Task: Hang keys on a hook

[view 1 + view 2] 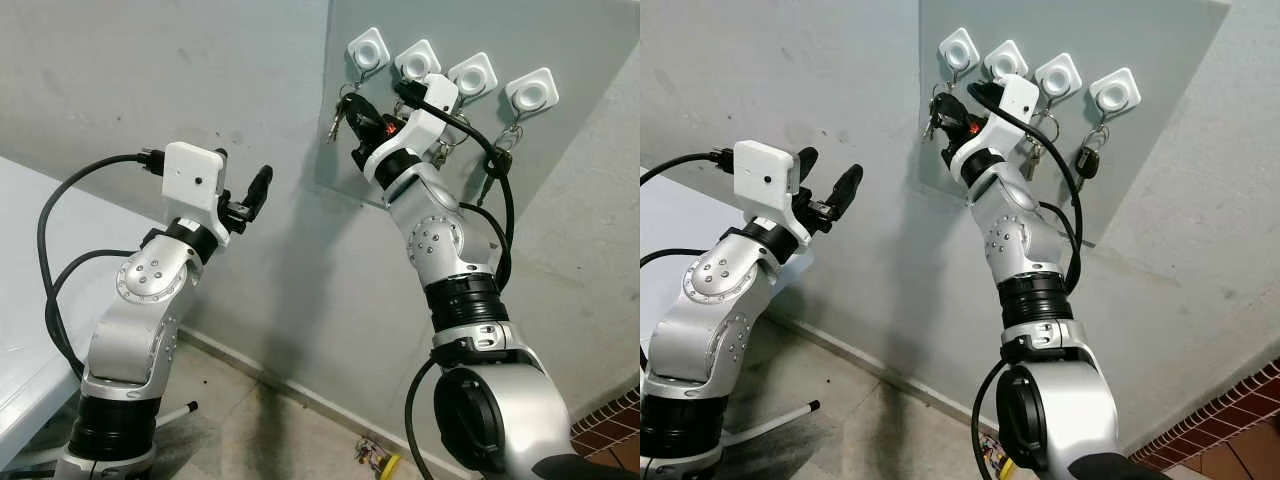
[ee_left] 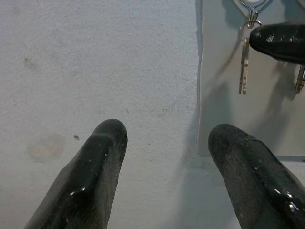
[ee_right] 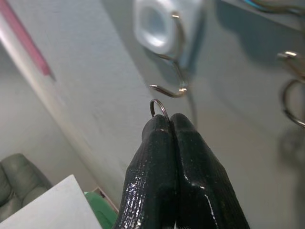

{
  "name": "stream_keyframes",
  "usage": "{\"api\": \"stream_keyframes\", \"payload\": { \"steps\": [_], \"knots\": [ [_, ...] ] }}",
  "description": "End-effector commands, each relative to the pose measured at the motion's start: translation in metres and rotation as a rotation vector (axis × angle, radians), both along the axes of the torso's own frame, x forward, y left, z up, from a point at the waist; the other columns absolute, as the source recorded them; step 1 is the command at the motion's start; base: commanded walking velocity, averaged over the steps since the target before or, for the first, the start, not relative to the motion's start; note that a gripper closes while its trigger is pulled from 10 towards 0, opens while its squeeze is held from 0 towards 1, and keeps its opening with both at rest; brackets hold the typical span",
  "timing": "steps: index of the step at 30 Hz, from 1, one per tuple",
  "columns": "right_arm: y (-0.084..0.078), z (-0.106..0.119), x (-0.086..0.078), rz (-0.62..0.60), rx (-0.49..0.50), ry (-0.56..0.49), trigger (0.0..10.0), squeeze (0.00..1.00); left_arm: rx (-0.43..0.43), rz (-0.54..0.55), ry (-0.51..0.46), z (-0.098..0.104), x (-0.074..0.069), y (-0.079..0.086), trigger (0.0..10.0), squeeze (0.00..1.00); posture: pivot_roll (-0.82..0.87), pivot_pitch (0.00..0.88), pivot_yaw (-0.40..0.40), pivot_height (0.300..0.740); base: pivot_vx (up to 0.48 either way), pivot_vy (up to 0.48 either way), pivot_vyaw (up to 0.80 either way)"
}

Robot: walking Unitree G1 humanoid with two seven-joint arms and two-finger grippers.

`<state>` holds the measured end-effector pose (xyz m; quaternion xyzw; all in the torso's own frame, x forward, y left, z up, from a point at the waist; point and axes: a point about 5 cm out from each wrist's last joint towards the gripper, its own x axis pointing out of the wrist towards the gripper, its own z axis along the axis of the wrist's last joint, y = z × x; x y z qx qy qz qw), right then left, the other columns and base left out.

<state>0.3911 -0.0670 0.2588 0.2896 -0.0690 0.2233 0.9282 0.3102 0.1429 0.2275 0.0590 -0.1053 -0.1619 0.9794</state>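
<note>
Right claw (image 3: 169, 125) pinches key ring (image 3: 158, 108) just below hook (image 3: 169, 78). Left claw (image 2: 164, 143) released, near wall (image 2: 95, 62).

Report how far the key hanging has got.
Done: keys already hang on other hooks, such as the black fob. In hand: the right gripper is shut on a key ring, just below an empty hook. Left: slip the ring over that hook and release. The left gripper is open, away from the board.

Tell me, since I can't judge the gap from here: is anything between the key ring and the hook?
Nothing visible. The right gripper pinches the key ring just below the hook, with only bare wall panel behind the gap.
</note>
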Motion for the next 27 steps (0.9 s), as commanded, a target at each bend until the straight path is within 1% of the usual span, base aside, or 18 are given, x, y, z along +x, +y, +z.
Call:
{"api": "stream_keyframes", "payload": {
  "steps": [1,4,7,11,18,27],
  "knots": [
    [0.001,0.009,0.001,0.002,0.017,-0.010,10.0,0.00,0.005,-0.001,-0.023,0.008,0.000,-0.001,10.0,0.00,-0.01,0.000,-0.075,0.724,0.000,0.000,0.00],
    [0.000,0.010,0.000,0.015,0.012,-0.044,10.0,0.00,0.007,0.001,-0.023,0.008,0.000,0.000,10.0,0.00,-0.01,0.000,-0.073,0.724,0.000,0.000,0.00],
    [0.000,0.010,0.000,0.015,0.012,-0.043,10.0,0.00,0.007,0.001,-0.023,0.008,0.000,0.000,10.0,0.00,-0.01,0.000,-0.073,0.724,0.000,0.000,0.00],
    [-0.001,0.013,-0.001,0.019,0.017,-0.074,10.0,0.00,0.006,0.007,-0.022,0.008,0.001,0.000,10.0,0.00,-0.01,0.000,-0.074,0.724,0.000,0.000,0.00],
    [-0.002,0.017,0.000,0.006,0.036,-0.081,10.0,0.00,0.008,0.011,-0.025,0.008,0.001,0.001,10.0,0.00,-0.01,0.000,-0.074,0.724,0.000,0.000,0.00],
    [-0.006,0.021,0.003,-0.012,0.072,-0.066,10.0,0.00,0.006,0.012,-0.025,0.009,0.001,0.001,10.0,0.00,-0.01,0.000,-0.076,0.724,0.000,0.000,0.00]
  ]
}}
